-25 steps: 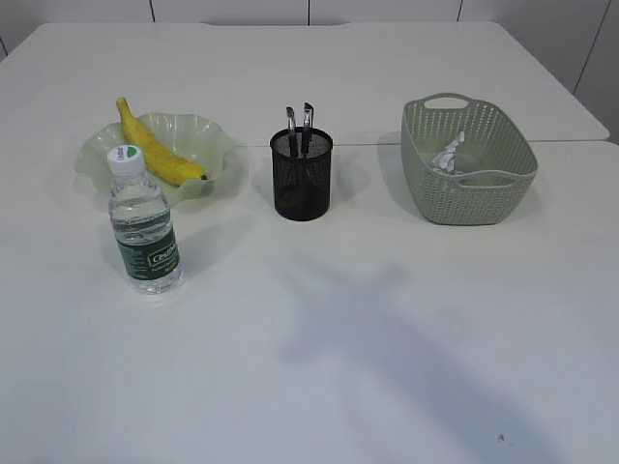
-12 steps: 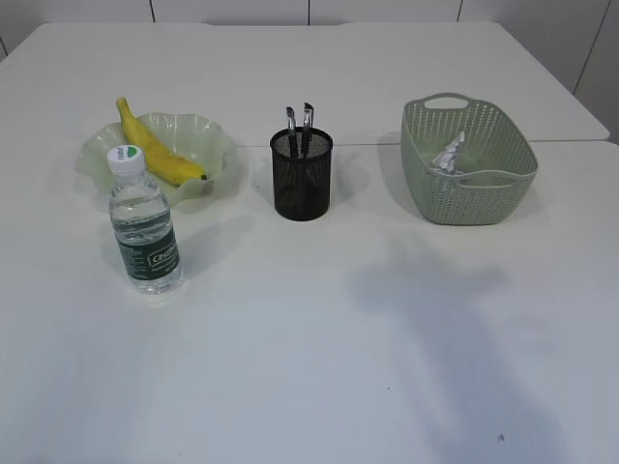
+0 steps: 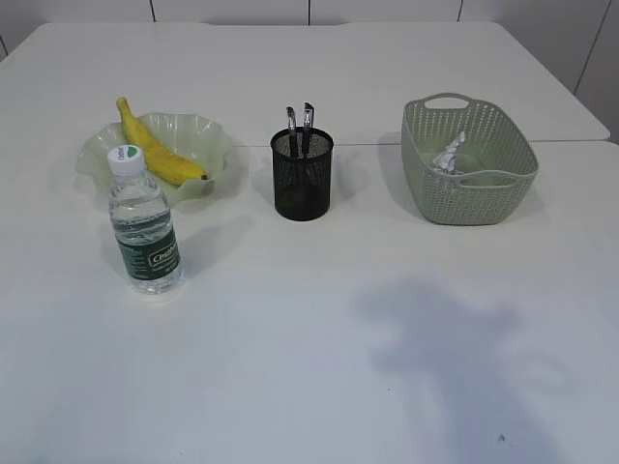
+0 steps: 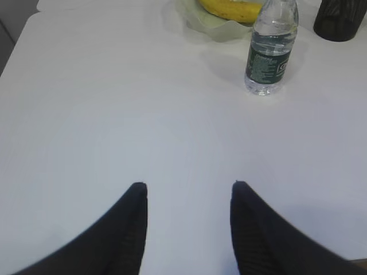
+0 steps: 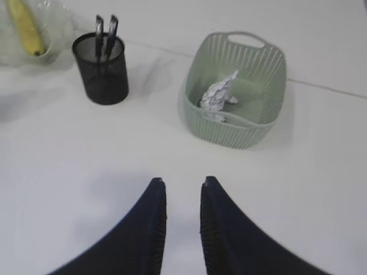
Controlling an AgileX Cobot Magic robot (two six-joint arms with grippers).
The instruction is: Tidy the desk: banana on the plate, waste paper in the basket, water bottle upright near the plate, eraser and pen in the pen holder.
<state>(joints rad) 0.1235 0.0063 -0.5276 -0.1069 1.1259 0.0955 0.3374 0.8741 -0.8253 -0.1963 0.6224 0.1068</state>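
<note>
A yellow banana (image 3: 158,143) lies on the pale green wavy plate (image 3: 219,145). A clear water bottle (image 3: 143,220) with a white cap stands upright in front of the plate; it also shows in the left wrist view (image 4: 271,47). The black mesh pen holder (image 3: 302,175) holds two pens (image 3: 299,127). Crumpled white paper (image 3: 450,153) lies in the green basket (image 3: 468,160). The eraser does not show. My left gripper (image 4: 189,186) is open and empty above bare table. My right gripper (image 5: 182,182) is open with a narrow gap, empty, short of the basket (image 5: 252,123). Neither gripper shows in the exterior view.
The white table (image 3: 319,329) carries a soft shadow at the front right. A seam between two tabletops runs behind the pen holder and basket. A small dark speck (image 3: 501,438) lies near the front right.
The shadow on the table has slid from the middle toward the front right. The objects have not moved.
</note>
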